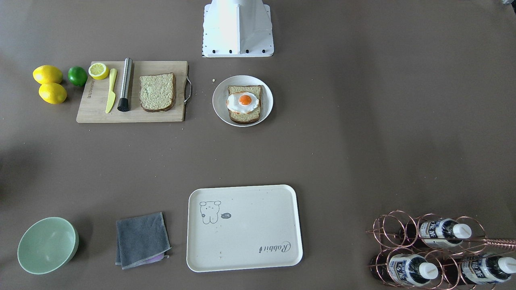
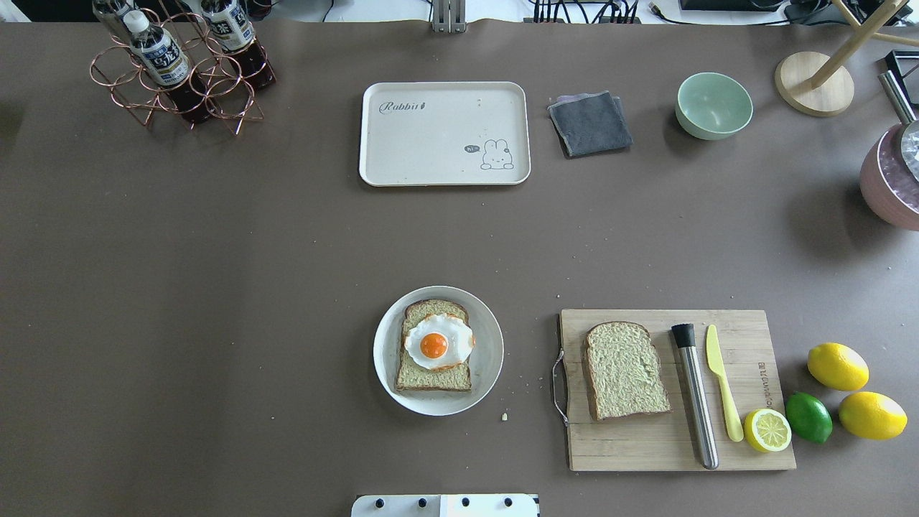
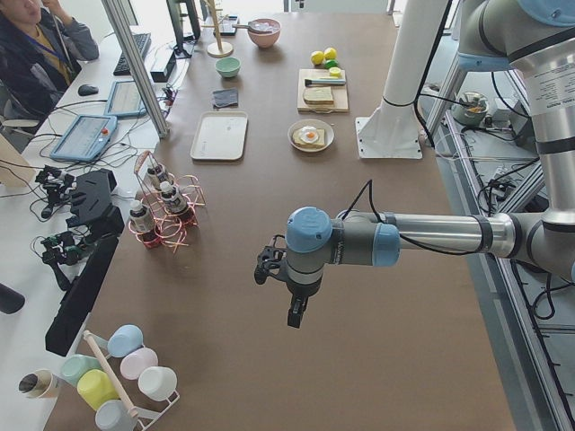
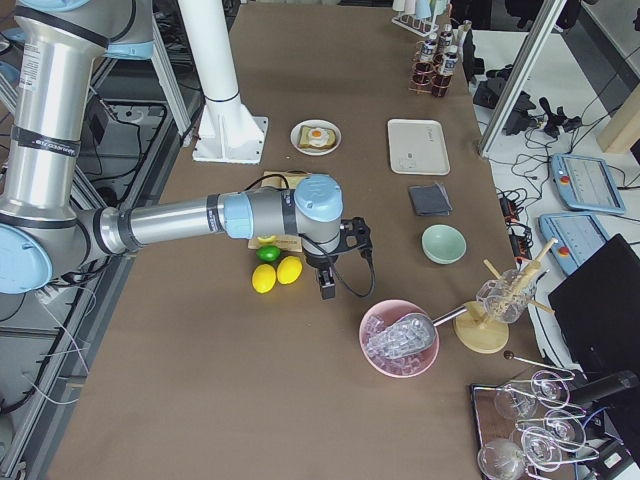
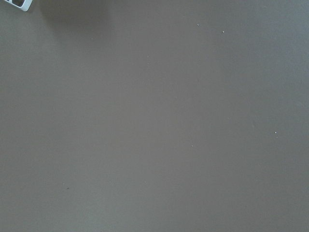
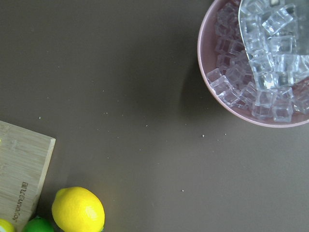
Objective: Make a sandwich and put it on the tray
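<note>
One bread slice [image 2: 431,377] lies on a round white plate [image 2: 490,359] with a fried egg [image 2: 436,343] on top. The other bread slice [image 2: 624,370] lies flat on the wooden cutting board [image 2: 646,449] to the plate's right. The cream tray [image 2: 438,143] sits at the far side of the table, apart from both slices. My left gripper [image 3: 296,314] hangs over bare table far to the left. My right gripper [image 4: 327,285] hangs beyond the lemons, near the ice bowl. Only the side views show either gripper, so I cannot tell whether they are open or shut.
On the board lie a metal cylinder [image 2: 695,395], a yellow knife [image 2: 721,380] and a half lemon [image 2: 767,429]. Two lemons [image 2: 836,366] and a lime [image 2: 808,416] sit beside it. A grey cloth [image 2: 590,123], green bowl [image 2: 714,105], bottle rack [image 2: 179,72] and pink ice bowl [image 2: 890,187] stand further off.
</note>
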Robot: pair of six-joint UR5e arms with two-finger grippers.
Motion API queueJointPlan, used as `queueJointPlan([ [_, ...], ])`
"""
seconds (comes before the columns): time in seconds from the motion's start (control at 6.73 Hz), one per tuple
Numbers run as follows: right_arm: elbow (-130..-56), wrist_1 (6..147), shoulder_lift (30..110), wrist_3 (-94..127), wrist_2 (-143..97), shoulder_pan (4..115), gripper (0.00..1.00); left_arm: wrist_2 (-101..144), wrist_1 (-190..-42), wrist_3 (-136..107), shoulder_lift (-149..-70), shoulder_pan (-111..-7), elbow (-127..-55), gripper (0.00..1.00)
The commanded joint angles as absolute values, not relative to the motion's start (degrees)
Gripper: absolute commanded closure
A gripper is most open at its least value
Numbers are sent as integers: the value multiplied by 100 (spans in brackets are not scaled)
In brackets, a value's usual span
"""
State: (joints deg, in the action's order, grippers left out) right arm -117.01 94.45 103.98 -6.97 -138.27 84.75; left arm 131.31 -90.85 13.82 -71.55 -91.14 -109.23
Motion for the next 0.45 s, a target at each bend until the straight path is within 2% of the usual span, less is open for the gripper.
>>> queueJointPlan([
  [0.0, -12093, 9440, 10354, -249, -14114, 8158, 0, 13131, -9088, 1380, -7154, -9097, -10907, 2],
  [0.3, -12426, 9048, 10345, 1283, -14141, 7457, 0, 13140, -9097, 1336, -7154, -9035, -10916, 2],
])
